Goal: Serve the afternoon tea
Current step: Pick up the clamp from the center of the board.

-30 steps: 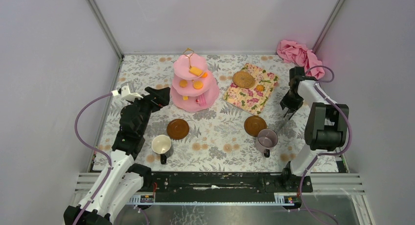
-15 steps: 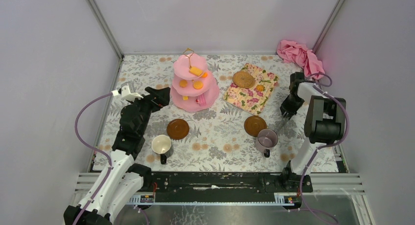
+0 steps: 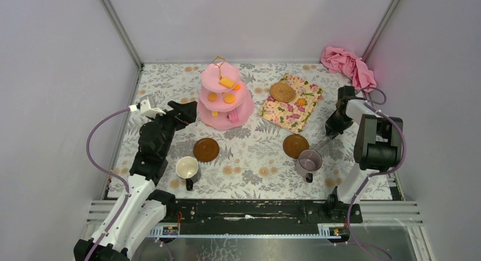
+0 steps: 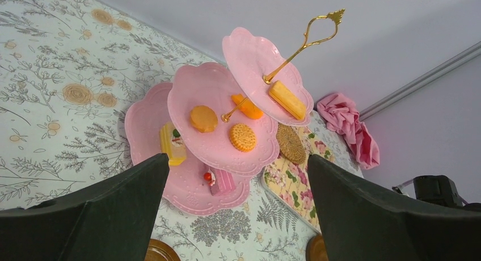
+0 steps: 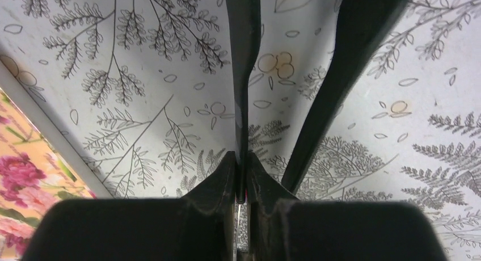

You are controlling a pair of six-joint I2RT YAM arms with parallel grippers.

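Observation:
The pink three-tier cake stand [image 3: 227, 102] [image 4: 215, 119] carries orange and yellow biscuits [image 3: 228, 97] [image 4: 243, 137]. My left gripper [image 3: 186, 110] [image 4: 237, 161] hovers just left of it, open and empty. In front lie two brown saucers [image 3: 206, 150] [image 3: 295, 146]. The white mug [image 3: 187, 168] stands beside the left saucer and the purple mug [image 3: 309, 160] beside the right one. My right gripper [image 3: 332, 128] [image 5: 241, 161] is low over the tablecloth at the right. It is shut on one blade of the slim black tongs [image 5: 243, 57] [image 3: 321, 142], whose other blade [image 5: 346, 74] splays to the right.
A floral mat [image 3: 295, 110] at the back right holds a wicker coaster [image 3: 282, 92] and an orange biscuit [image 3: 301, 102]. A crumpled pink cloth [image 3: 347, 65] lies in the far right corner. Metal frame posts and grey walls enclose the table.
My right gripper has closed onto the tongs blade and has moved slightly lower. The left arm, mugs, saucers and stand have not moved.

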